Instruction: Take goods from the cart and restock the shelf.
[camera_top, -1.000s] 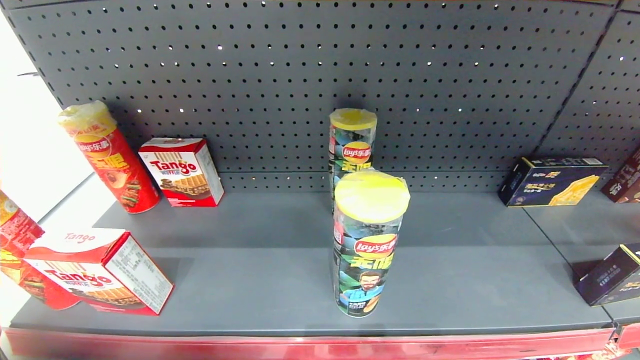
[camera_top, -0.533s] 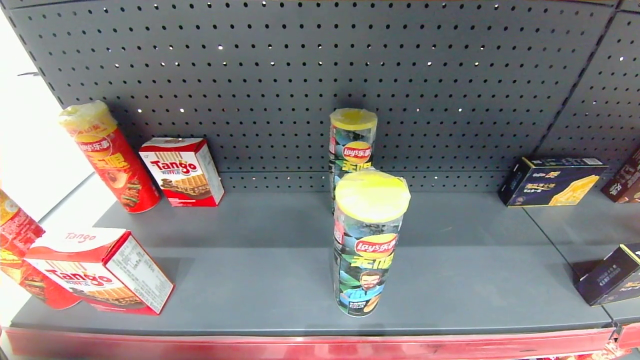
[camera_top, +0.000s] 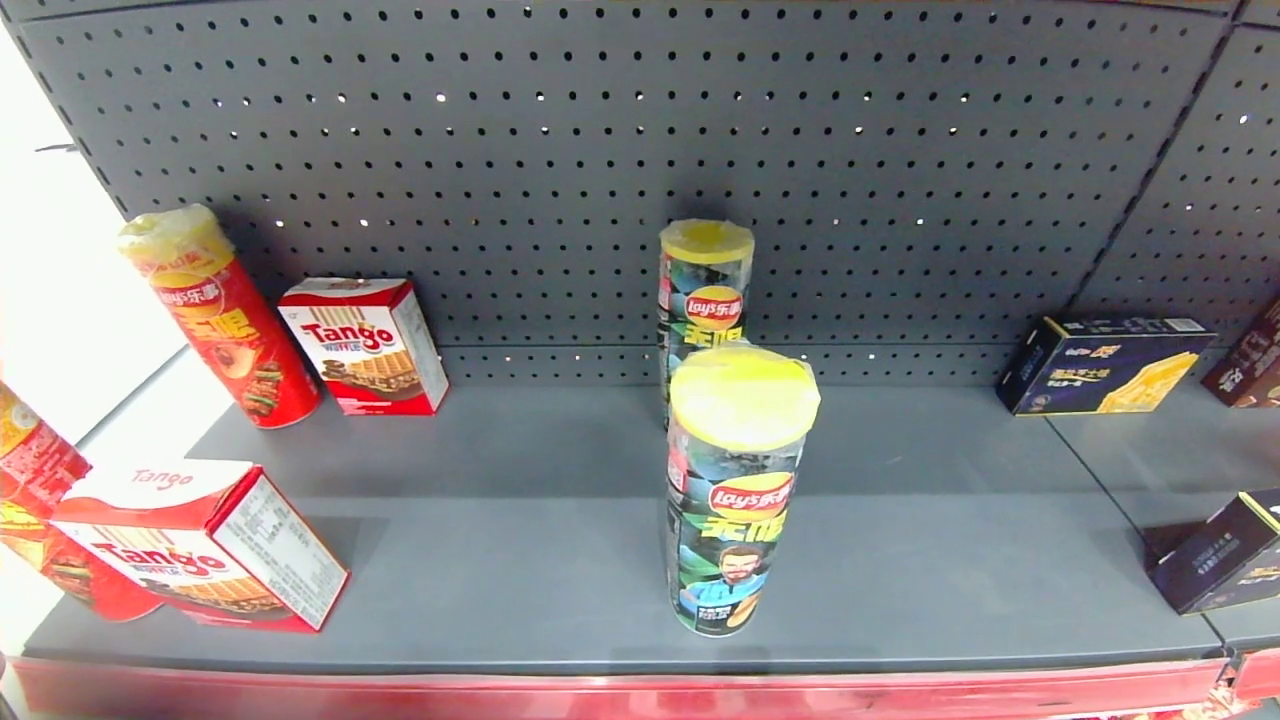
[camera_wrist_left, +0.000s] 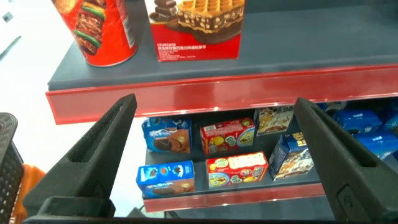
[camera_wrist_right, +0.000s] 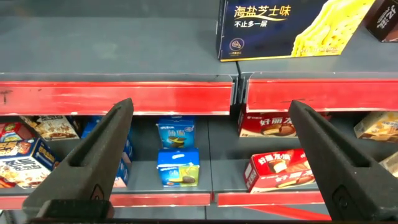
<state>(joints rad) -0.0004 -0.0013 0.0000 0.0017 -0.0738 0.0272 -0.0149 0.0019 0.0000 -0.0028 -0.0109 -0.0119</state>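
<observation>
Chip can (camera_top: 735, 490) mid shelf (camera_top: 500, 560), second chip can (camera_top: 705, 285) at its 12 o'clock; left hand (camera_wrist_left: 214, 104) and right hand (camera_wrist_right: 211, 107) spread wide, empty.

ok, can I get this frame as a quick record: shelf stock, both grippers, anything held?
shelf: grey shelf, red front edge
centre: front chip can and rear chip can, yellow lids, upright, in line
left: red chip can and wafer box at back; second wafer box at front
right: dark blue box at back
left gripper: open, empty
right gripper: open, empty
</observation>
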